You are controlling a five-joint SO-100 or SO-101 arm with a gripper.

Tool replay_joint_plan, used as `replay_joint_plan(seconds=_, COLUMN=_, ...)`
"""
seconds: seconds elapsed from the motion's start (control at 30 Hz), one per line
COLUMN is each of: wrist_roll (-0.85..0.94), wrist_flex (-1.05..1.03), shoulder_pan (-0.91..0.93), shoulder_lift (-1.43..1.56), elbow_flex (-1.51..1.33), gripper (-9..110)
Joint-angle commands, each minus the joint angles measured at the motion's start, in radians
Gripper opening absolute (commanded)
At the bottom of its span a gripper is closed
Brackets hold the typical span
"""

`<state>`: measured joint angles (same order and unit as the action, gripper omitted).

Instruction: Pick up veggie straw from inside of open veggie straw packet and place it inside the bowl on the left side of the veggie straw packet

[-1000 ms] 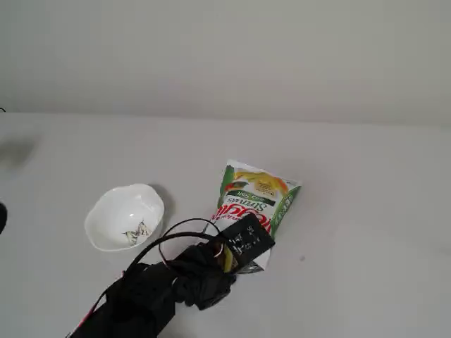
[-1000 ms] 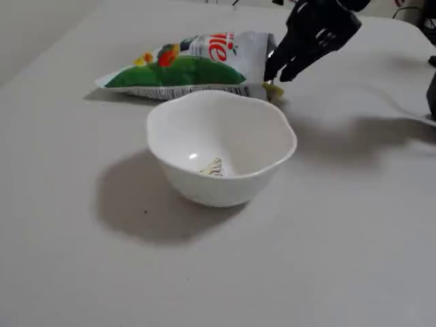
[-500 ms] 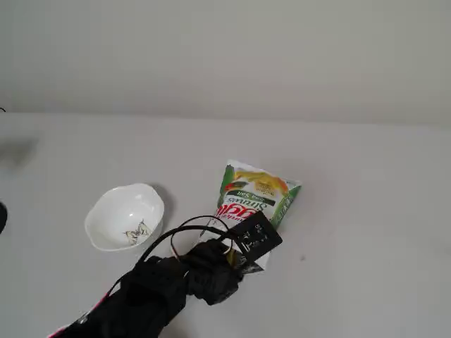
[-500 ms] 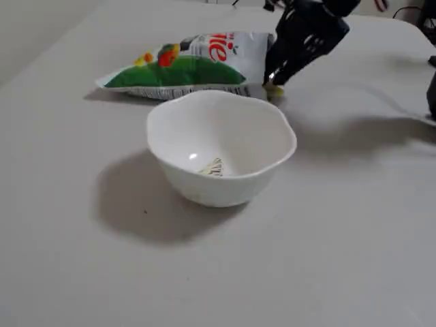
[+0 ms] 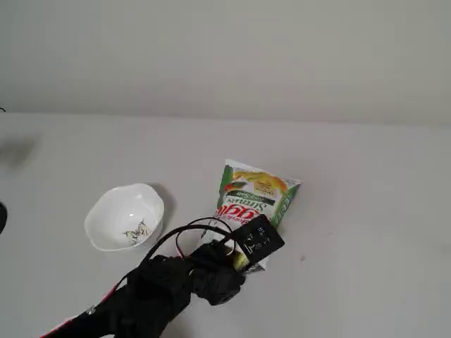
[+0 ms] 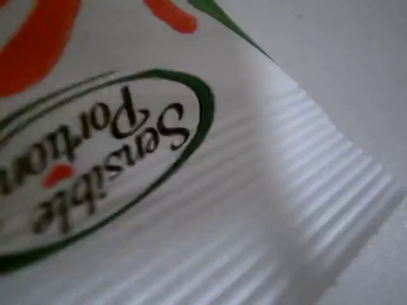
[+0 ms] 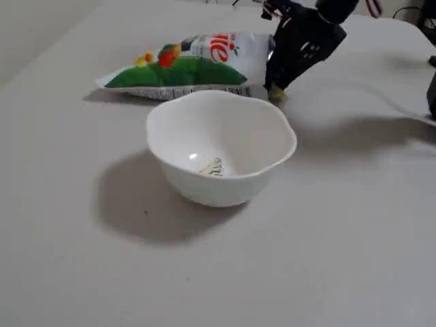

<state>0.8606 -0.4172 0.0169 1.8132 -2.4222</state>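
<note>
A pale grey table [image 5: 366,211] is filling most of both fixed views; in a fixed view looking down from high up, a white crinkly snack packet with green edges and red lettering [image 5: 255,199] is lying flat just right of centre, its top end pointing toward the upper part of the frame and its lower end reaching toward the bottom; a small glossy white bowl with a wavy rim [image 5: 124,216] is sitting well apart from it on the left, with a small dark-and-yellow print showing inside; a black robot arm [image 5: 151,296] is coming up from the lower left of the frame, and its black two-finger gripper [image 5: 242,260] is pressing in at the packet's lower end, where a small bright yellow bit, seemingly the thin yellow veggie straw [image 5: 240,260], is showing right beside the black parts; in a fixed view from low on the table, the bowl [image 7: 221,146] is sitting in the centre foreground, the packet [image 7: 197,63] is lying behind it across the upper left, and the gripper [image 7: 275,87] is pointing down at the packet's right end, with the yellow bit [image 7: 276,94] showing at its tip, touching or nearly touching the table; I cannot tell whether the fingers are apart or closed on the straw; in the wrist view, the packet's white ribbed seal edge and a green oval with dark script [image 6: 127,171] are filling the frame, very close and blurred.
</note>
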Motion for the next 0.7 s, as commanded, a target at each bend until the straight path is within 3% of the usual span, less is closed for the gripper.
replay_joint_plan(seconds=0.0, wrist_roll=0.014, wrist_flex=0.02, shoulder_pan=0.009, shoulder_lift=0.003, elbow_flex=0.067, gripper=0)
replay_joint_plan(seconds=0.37, wrist_roll=0.009, wrist_flex=-0.066, shoulder_pan=0.012, shoulder_lift=0.094, elbow_flex=0.083, gripper=0)
replay_joint_plan(seconds=0.67, wrist_roll=0.015, wrist_flex=-0.279, shoulder_pan=0.011, shoulder_lift=0.325, elbow_flex=0.084, gripper=0)
